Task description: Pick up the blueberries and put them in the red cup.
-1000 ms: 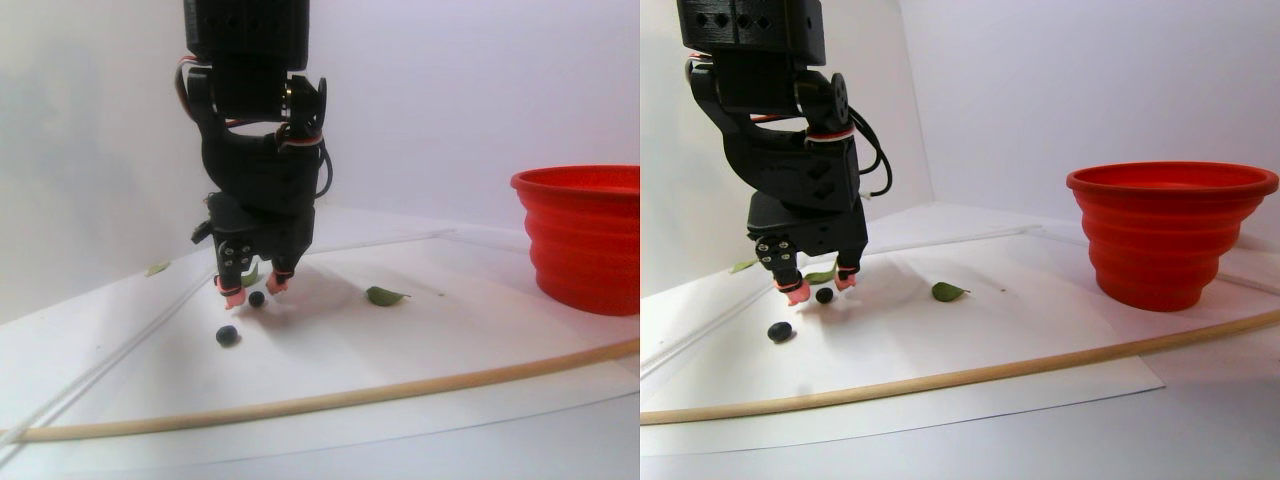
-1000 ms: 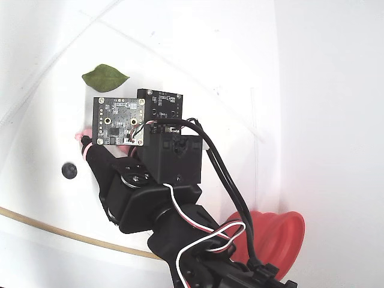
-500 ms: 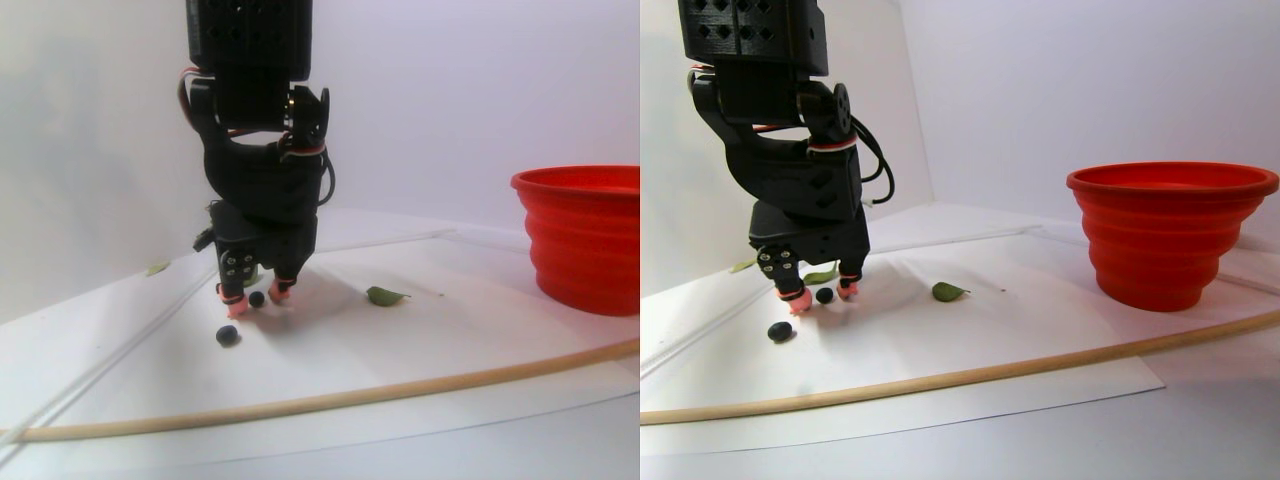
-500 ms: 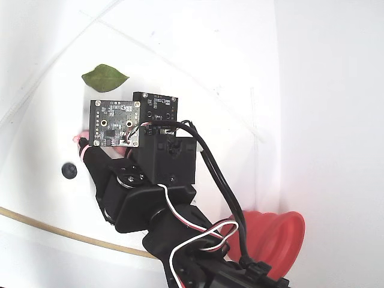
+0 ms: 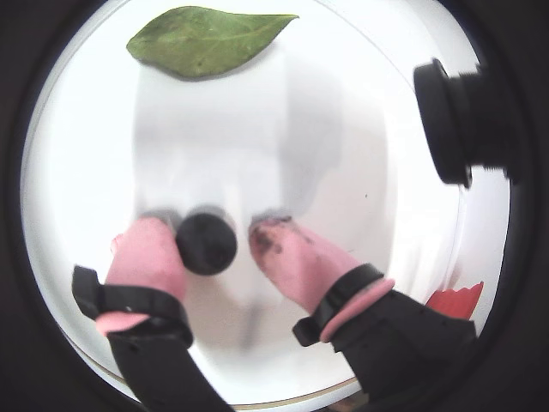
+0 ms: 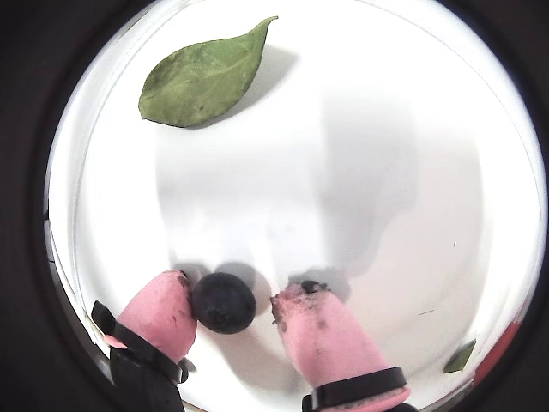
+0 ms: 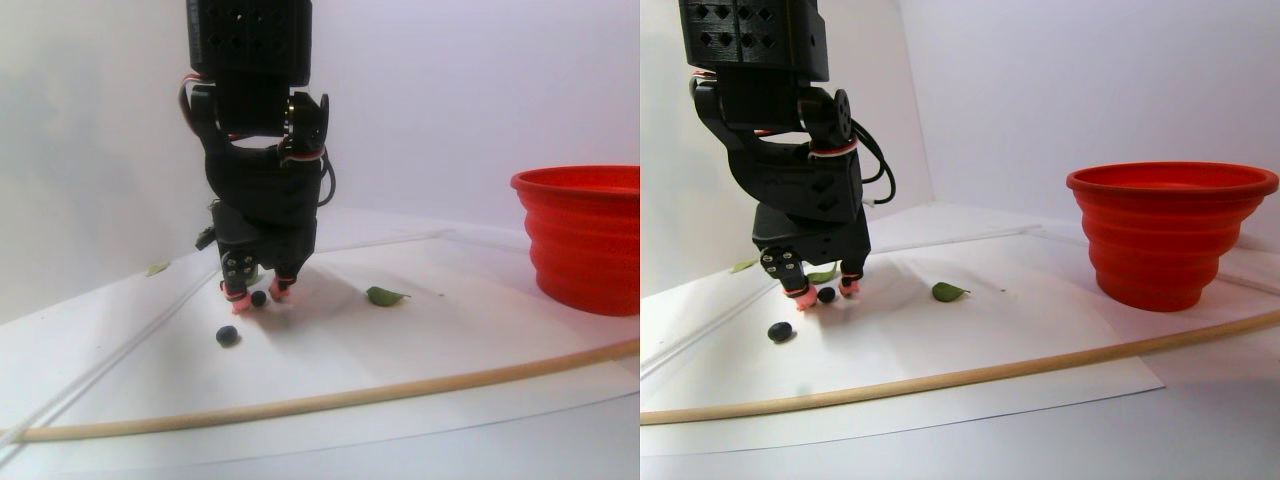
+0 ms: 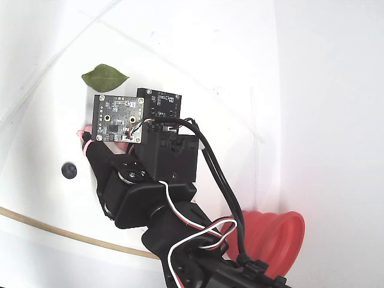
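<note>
The gripper (image 5: 220,238) stood low over the white paper (image 7: 450,330), its pink fingertips (image 6: 163,313) parted around one berry (image 5: 206,243). In both wrist views the berry rested against the left-hand tip, with a sliver of paper showing before the right-hand one, so the jaws were partly open and had not yet clamped anything. A second berry (image 7: 228,336) lay loose just in front of the gripper in the stereo pair view, nearer the wooden rod (image 7: 330,400). The cup (image 7: 1165,232) stood well off to the gripper's right in that view; its inside could not be seen, so how many berries it held could not be told. A leaf (image 6: 202,80) lay just beyond the fingertips. By the look of it, the closing, lift and carry were all left, then the second berry.
</note>
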Tool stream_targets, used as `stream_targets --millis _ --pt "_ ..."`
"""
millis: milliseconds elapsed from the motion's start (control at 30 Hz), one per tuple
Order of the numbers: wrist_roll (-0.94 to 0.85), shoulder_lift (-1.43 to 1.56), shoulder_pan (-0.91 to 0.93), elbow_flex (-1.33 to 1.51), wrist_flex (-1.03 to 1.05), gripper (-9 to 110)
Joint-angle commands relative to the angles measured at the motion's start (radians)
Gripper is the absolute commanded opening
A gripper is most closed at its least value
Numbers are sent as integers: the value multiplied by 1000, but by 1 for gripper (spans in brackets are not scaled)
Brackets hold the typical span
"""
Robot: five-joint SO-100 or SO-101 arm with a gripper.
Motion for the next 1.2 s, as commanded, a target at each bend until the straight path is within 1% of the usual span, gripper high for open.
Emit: stream_targets --millis 0,400,1167 --pt "-2 21 -11 -20 -15 15" --pt "3 34 -12 -9 -12 13" --pt "25 339 58 133 141 12"
